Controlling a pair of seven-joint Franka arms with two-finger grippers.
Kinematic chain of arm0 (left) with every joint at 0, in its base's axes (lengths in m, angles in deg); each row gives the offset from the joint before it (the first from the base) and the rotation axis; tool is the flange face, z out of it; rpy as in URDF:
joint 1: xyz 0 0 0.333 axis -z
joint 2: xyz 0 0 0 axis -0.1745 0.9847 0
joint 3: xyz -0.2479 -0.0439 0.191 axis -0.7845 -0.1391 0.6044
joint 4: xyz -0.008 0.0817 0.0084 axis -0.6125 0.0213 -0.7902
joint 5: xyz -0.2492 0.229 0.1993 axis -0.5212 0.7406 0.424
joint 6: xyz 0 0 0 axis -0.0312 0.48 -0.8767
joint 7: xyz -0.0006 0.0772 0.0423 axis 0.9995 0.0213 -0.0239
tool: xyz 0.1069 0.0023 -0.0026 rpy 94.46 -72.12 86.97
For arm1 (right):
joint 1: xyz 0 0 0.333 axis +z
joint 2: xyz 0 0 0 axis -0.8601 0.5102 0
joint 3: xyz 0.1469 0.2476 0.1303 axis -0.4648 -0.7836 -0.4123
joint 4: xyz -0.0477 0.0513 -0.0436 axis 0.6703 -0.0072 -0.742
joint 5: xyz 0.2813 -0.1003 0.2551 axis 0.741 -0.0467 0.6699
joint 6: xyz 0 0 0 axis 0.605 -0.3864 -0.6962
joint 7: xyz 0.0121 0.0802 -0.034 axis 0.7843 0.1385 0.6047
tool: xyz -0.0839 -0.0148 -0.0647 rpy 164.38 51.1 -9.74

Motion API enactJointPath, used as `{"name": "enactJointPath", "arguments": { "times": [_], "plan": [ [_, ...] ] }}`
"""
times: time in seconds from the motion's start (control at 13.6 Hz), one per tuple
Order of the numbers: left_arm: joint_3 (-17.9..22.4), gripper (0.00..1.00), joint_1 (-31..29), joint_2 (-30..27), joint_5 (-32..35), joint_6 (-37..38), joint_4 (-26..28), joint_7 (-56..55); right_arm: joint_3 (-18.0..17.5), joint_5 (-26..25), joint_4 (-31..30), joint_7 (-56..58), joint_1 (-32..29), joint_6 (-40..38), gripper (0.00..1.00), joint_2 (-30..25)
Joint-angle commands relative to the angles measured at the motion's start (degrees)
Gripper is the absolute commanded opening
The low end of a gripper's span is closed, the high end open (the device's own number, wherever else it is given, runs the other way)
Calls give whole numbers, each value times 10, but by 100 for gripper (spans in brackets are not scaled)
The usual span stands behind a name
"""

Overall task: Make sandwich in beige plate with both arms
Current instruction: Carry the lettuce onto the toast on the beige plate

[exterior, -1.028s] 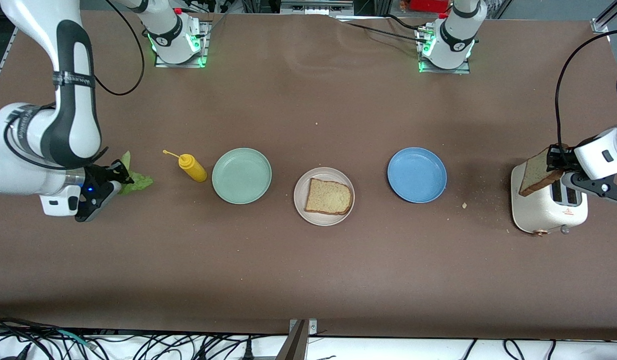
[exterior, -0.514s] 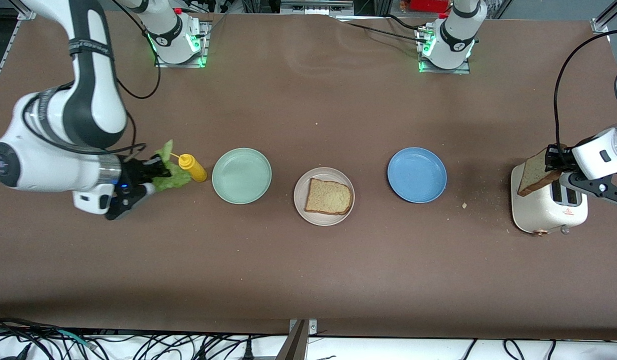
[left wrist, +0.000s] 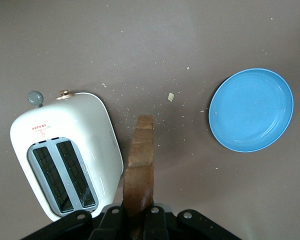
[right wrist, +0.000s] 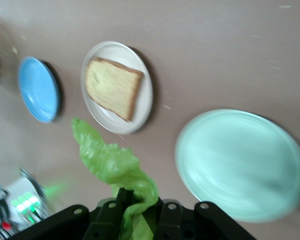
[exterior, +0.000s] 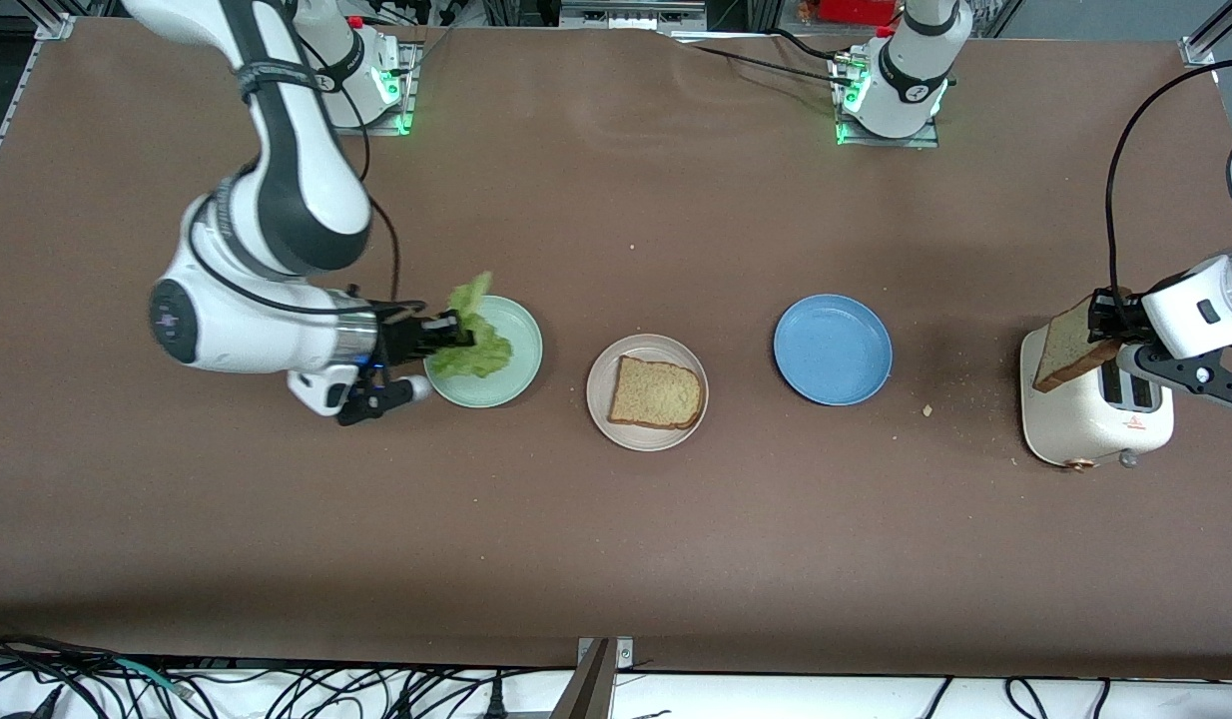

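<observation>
Lettuce leaf (exterior: 476,340) pinched in right gripper (exterior: 446,330), over mint-green plate (exterior: 521,374). Bread slice (exterior: 1070,345) clamped in left gripper (exterior: 1105,318), above toaster (exterior: 1085,419). Another slice (exterior: 657,392) flat on beige plate (exterior: 601,399), between both claws, toward the left arm's end from the lettuce.

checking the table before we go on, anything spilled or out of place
Yes: crumbs lie scattered on the table between the blue plate and the toaster. Otherwise nothing looks knocked over or damaged.

Matt brown table (exterior: 616,539), glossy white toaster (exterior: 1085,429), smooth matt beige plate (exterior: 601,414), ruffled lettuce (exterior: 476,345).
</observation>
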Motion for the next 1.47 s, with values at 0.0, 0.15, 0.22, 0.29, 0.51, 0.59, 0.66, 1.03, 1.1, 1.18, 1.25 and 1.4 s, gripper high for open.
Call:
{"name": "enactJointPath", "arguments": {
  "times": [0.0, 0.15, 0.22, 0.29, 0.51, 0.59, 0.66, 1.03, 1.1, 1.18, 1.25, 1.4],
  "plan": [
    [5, 0, 4, 5, -13, 13, -17, 5, -18, 34, 5, -55, 30, 86, 0, 39],
    [5, 0, 4, 5, -13, 13, -17, 5, -59, 40, 5, -94, 33, 165, 0, 63],
    [5, 0, 4, 5, -13, 13, -17, 5, -78, 41, 5, -122, 35, 203, 0, 75],
    [5, 0, 4, 5, -13, 13, -17, 5, -99, 48, 5, -150, 38, 246, 0, 88],
    [5, 0, 10, 5, -13, 13, -17, 4, -161, 64, 5, -204, 38, 375, 0, 131],
    [5, 0, 10, 5, -13, 13, -17, 4, -172, 65, 5, -210, 38, 398, 0, 141],
    [5, 0, 10, 6, -13, 13, -17, 4, -180, 65, 6, -223, 38, 418, 0, 153],
    [4, 0, 11, 6, -14, 13, -17, 2, -205, 61, 53, -254, 42, 445, 0, 203],
    [5, 0, 11, 6, -14, 13, -16, 2, -205, 61, 54, -253, 41, 445, 11, 205],
    [5, 0, 11, 7, -14, 13, -17, 2, -205, 59, 54, -244, 38, 445, 25, 205],
    [4, 0, 11, 7, -14, 13, -17, 2, -204, 59, 55, -245, 35, 445, 66, 205],
    [5, 0, 11, 7, -25, 13, -17, -1, -203, 58, 61, -244, 35, 446, 100, 203]
  ]
}}
